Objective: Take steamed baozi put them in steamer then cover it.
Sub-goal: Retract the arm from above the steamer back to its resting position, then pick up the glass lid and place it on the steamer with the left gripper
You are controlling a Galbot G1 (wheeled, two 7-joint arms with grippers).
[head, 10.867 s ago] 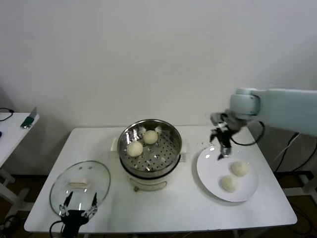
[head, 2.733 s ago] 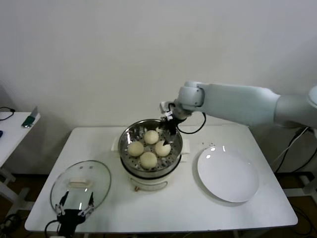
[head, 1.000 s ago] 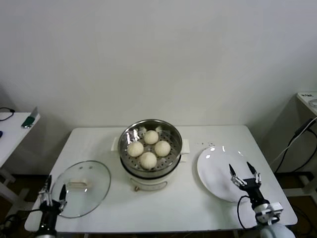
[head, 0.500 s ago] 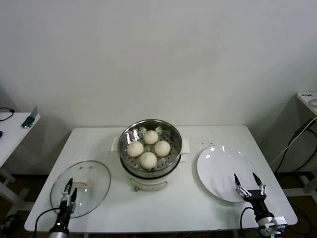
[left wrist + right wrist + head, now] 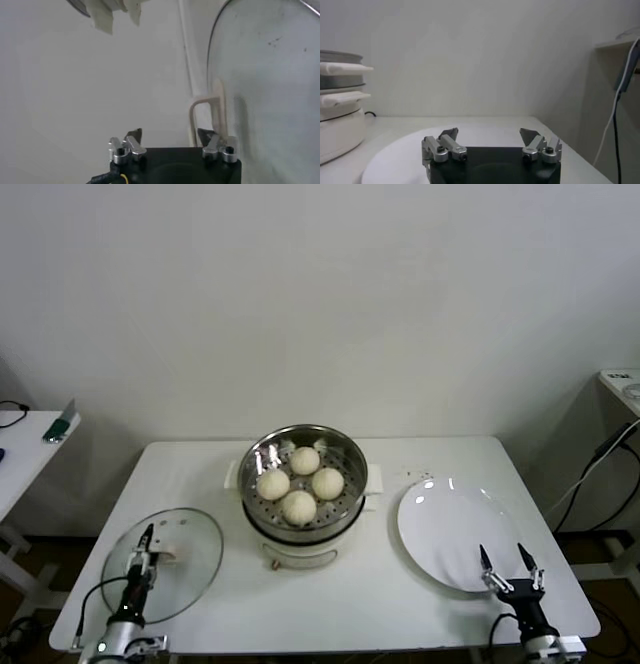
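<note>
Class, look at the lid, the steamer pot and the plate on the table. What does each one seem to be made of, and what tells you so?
Lid: clear glass, since the table shows through; its handle looks like cream plastic.
Steamer pot: shiny stainless steel, mirror-like wall, perforated tray; the white base is probably plastic.
Plate: glossy white, likely ceramic, with bright highlights.

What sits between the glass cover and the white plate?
In the head view, the steamer holding four baozi stands between the cover and the plate.

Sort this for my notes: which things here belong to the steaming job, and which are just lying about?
Job: four buns in the steamer; glass lid on the table, left pincer over it.
Also job: empty white plate, right pincer near it.
Lying about: side table with a small object.
</note>
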